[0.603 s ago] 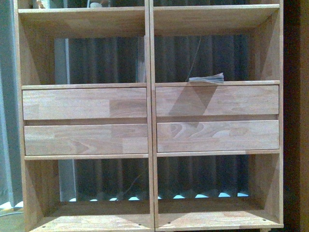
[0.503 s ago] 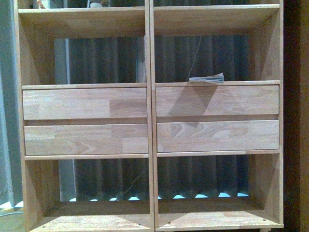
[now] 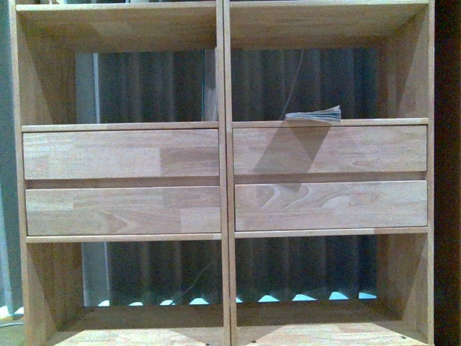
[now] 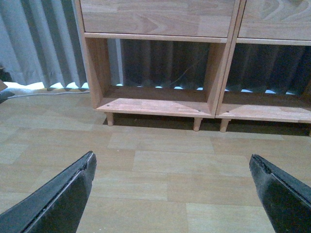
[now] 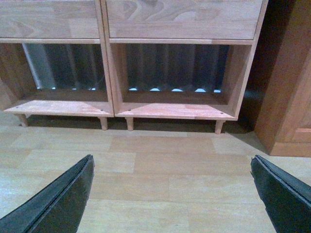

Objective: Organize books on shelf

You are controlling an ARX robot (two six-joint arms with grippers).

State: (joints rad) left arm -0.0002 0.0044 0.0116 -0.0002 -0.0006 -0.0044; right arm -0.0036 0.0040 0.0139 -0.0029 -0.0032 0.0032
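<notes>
The light-wood shelf (image 3: 225, 180) fills the front view, with four plain drawer fronts and open compartments above and below. A thin stack of books (image 3: 314, 114) lies flat in the upper right compartment, seen edge-on and greyish. My left gripper (image 4: 172, 167) is open and empty over the wooden floor, facing the shelf's lower left compartment (image 4: 150, 104). My right gripper (image 5: 172, 167) is open and empty over the floor, facing the shelf's lower right compartment (image 5: 175, 110). Neither arm shows in the front view.
Dark pleated curtains (image 3: 158, 86) hang behind the shelf. A brown wooden cabinet (image 5: 291, 97) stands right of the shelf. The shelf rests on short legs (image 4: 197, 124) above the plank floor (image 4: 160, 165). A pale curtain (image 4: 39, 43) hangs to the shelf's left.
The front view has moved closer to the shelf; it now looks larger and its top shelf edge has shifted upward. The books lie where they were.
</notes>
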